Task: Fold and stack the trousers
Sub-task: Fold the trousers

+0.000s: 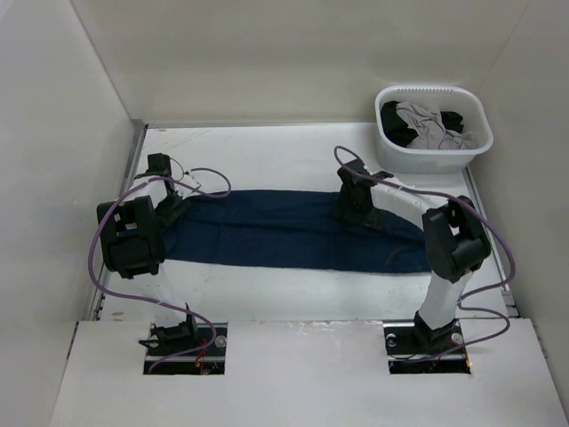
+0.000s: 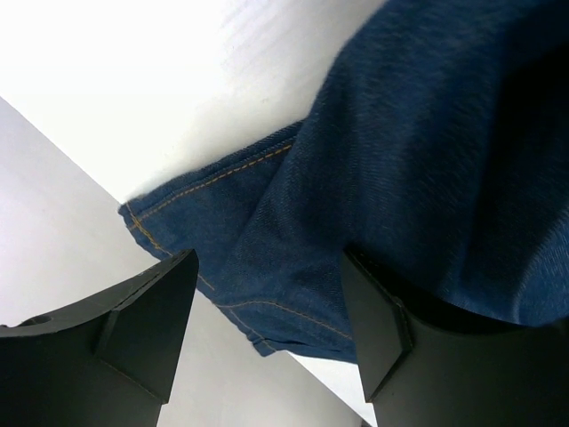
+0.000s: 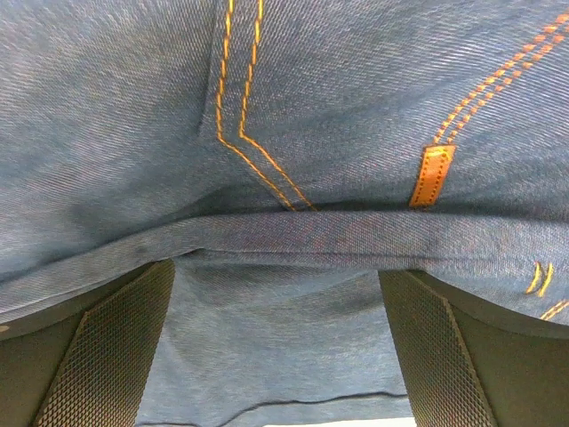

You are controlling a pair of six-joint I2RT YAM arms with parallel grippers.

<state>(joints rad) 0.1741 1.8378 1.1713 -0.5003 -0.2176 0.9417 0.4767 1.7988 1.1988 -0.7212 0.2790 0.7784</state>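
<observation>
The trousers (image 1: pixel 284 233) lie flat in one long band from left to right across the middle of the surface (image 1: pixel 267 298), leg ends to the left and waist to the right. It is dark denim: soft enough to fold, but thick and fairly heavy, so it will probably drag rather than slide and keep a crease once pressed. The doubled seams look like the firmest places to pinch, the stitched hem (image 2: pixel 178 200) at one end and the waist at the other.

The left hand (image 2: pixel 267 267) hangs over that hem, fingers apart and clamping nothing. The right hand (image 3: pixel 276 267) is spread wide above a raised ridge of cloth below the pocket stitching and is not closed on it.

I can read no brand or writing. A small orange tab (image 3: pixel 431 175) shows, perhaps a belt-loop end, though I cannot be sure. A white basket (image 1: pixel 433 158) of grey and black garments stands at the far right.
</observation>
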